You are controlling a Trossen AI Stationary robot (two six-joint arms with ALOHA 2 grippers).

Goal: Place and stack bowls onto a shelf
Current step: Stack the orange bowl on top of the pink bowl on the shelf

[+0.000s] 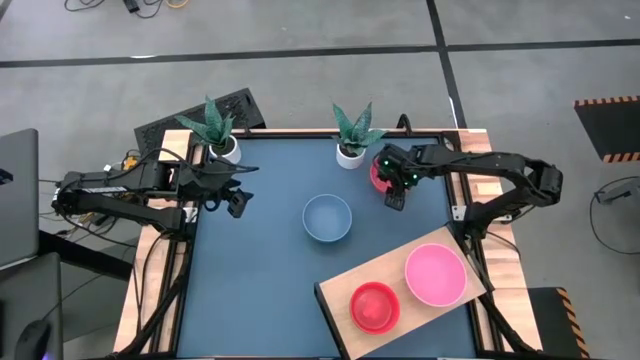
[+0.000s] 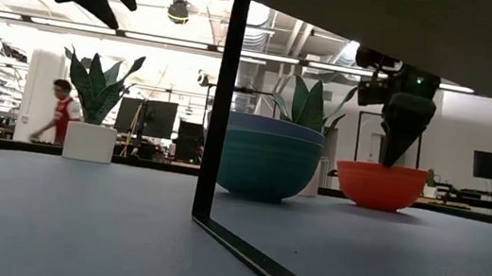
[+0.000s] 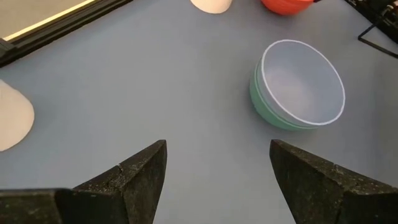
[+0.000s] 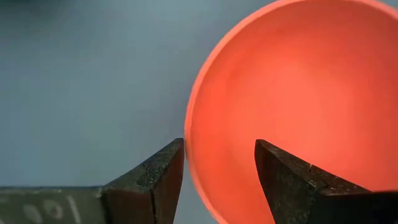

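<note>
Two potted plants (image 1: pixel 352 135) stand left of one red bowl (image 1: pixel 379 175).

Two white plant pots (image 1: pixel 226 150) (image 1: pixel 350 155) stood along the desk's (image 1: pixel 270 260) far edge as a person (image 2: pixel 60 111) passed in the room behind.

My high camera looks straight down on the whole tabletop (image 1: pixel 270 270); the low one sits at surface level, facing the room. Both wrist cameras look closely past their fingers. Low and right wrist share the orange-red bowl (image 2: pixel 380 185).

Smooth plastic red bowl (image 4: pixel 292 106), light-wood shelf (image 1: pixel 345 290)
</note>
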